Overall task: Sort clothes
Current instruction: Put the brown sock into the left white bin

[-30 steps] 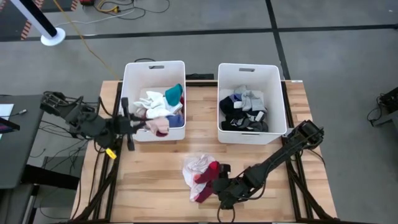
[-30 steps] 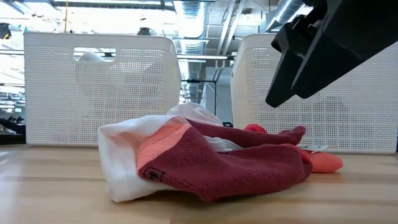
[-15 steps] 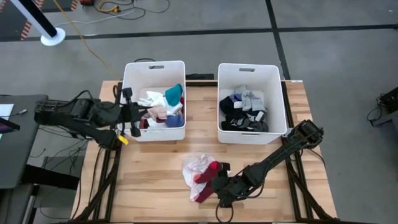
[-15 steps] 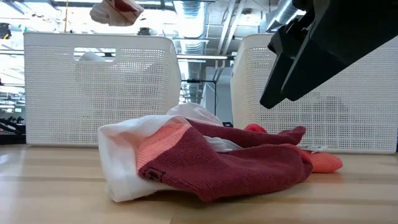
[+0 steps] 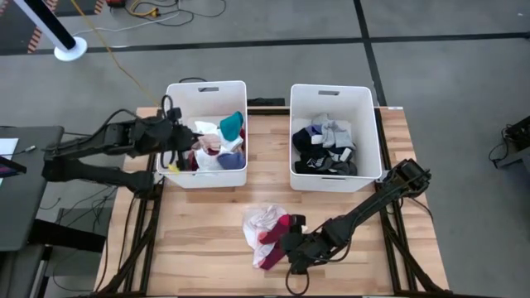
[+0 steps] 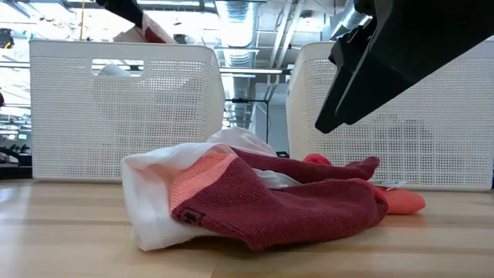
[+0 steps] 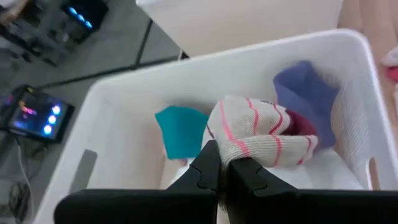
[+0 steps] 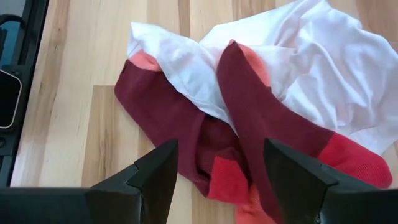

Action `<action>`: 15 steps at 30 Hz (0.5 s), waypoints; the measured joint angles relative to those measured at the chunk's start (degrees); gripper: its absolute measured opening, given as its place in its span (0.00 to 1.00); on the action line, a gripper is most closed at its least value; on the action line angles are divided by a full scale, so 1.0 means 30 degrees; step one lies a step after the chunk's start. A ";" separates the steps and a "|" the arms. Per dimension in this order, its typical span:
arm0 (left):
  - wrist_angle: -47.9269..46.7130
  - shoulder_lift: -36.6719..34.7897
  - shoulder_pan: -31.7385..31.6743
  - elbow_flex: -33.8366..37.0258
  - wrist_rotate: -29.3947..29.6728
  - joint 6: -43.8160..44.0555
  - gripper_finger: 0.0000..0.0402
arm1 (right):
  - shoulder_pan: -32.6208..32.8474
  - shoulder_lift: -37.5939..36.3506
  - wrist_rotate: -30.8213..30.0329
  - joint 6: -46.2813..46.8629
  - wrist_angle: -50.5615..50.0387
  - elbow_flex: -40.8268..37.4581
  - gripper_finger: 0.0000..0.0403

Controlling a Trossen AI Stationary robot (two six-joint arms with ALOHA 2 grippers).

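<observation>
A white sock with pink stripes and a maroon part (image 7: 261, 134) hangs over the left white bin (image 5: 205, 89), with my left gripper (image 5: 180, 149) shut on it. It shows above the bin's rim in the low view (image 6: 150, 31). On the table's near middle lies a pile of clothes (image 5: 267, 232): a white garment (image 8: 311, 68) with maroon socks (image 8: 249, 124) across it. My right gripper (image 8: 221, 180) hovers open just above the pile's near-right side, its fingers apart over a maroon sock and touching nothing. My left gripper pinches a bunched fold of the striped sock (image 7: 233, 154) between its two shut fingers. The fingers slant downward from the table's left side. The sock bulges out beyond the fingertips and is lifted clear above the clothes in the left bin.
The left bin holds teal (image 7: 180, 127), blue (image 7: 308, 93) and white clothes. The right white bin (image 5: 331, 91) holds black, grey and white ones (image 5: 325, 147). Bare wooden tabletop (image 5: 199, 240) lies left of the pile. Both bins stand along the far edge.
My left gripper has swung from the left bin's near-left corner toward the far edge and over the bin, turning as it went, still shut on the striped sock, which has travelled with it. The pile has not moved.
</observation>
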State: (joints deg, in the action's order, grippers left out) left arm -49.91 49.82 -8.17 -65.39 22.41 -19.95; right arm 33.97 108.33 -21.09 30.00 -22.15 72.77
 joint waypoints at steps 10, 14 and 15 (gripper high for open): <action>-0.0411 0.1622 -0.2963 0.0007 -0.2876 -0.0554 0.00 | 0.0141 0.0000 -0.0018 0.0021 0.0036 0.0000 0.63; -0.0415 0.2193 -0.3676 0.0007 -0.3299 -0.0827 0.00 | 0.0214 0.0000 -0.0040 0.0078 0.0036 0.0000 0.63; -0.0415 0.2267 -0.3808 0.0007 -0.3335 -0.0885 0.00 | 0.0228 0.0000 -0.0046 0.0119 0.0036 0.0000 0.63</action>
State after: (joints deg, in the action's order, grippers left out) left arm -51.16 56.62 -19.59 -65.36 12.40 -22.61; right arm 34.65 108.33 -21.23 30.35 -22.04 72.77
